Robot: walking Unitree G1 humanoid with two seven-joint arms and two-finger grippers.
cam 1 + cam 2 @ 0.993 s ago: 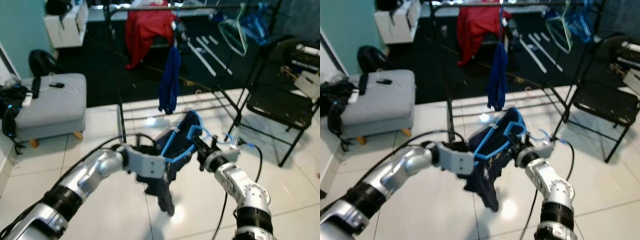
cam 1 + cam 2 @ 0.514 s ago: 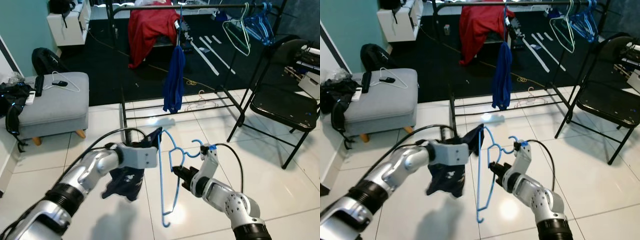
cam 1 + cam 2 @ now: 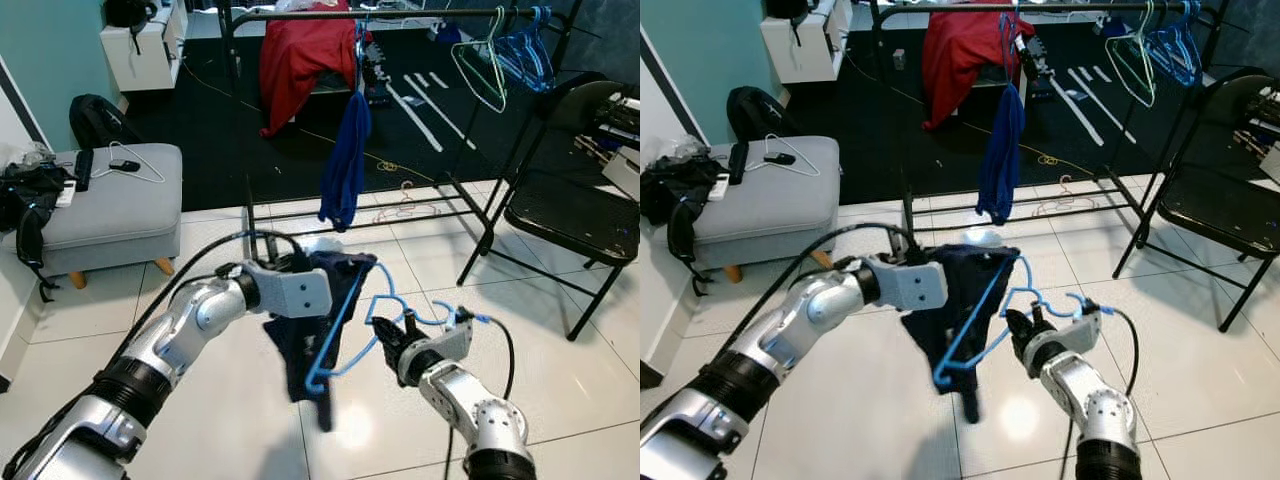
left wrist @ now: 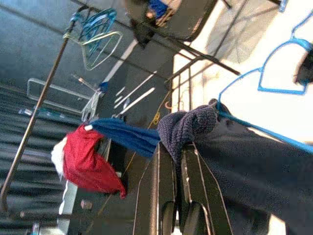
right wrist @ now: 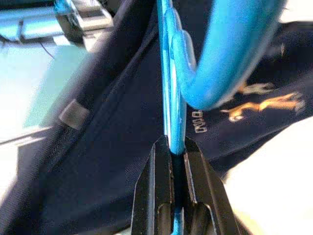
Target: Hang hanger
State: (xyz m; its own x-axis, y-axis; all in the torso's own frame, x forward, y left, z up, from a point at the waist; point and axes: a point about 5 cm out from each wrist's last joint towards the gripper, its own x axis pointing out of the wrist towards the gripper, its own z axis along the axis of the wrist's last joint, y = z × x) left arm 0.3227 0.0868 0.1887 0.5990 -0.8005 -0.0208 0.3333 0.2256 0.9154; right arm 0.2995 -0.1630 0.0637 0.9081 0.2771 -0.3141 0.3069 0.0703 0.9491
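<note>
Nearest the robot, the right gripper [image 3: 392,338] reaches forward over the white tiled floor [image 3: 560,370], its two black fingers [image 5: 159,186] clamped together on the thin bar of the blue hanger [image 3: 350,320]. In the right wrist view the blue bar sits squeezed between the fingers, with the hanger's curved hook bending away just beyond them and dark cloth behind. The hanger is held in the air between the two arms, tilted, its hook end toward the right gripper and its long bar slanting down to the left.

Just to the left, the left gripper [image 3: 312,262] pinches the dark navy garment [image 3: 310,340]; its fingers [image 4: 164,186] are closed on a bunched fold of the cloth, as the left wrist view shows. The garment drapes over the hanger's upper end and hangs down behind it, well above the floor.

Farther off, on the left, a grey ottoman [image 3: 110,205] carries a white wire hanger [image 3: 130,165] and a dark small object, with black bags [image 3: 25,200] beside it. Straight ahead stands a black clothes rack [image 3: 245,130], a red garment lying beyond it, its top rail holding a blue garment [image 3: 345,160] and several empty hangers [image 3: 500,55] toward the right end. A black folding chair [image 3: 570,210] stands on the right, near the rack's right leg.
</note>
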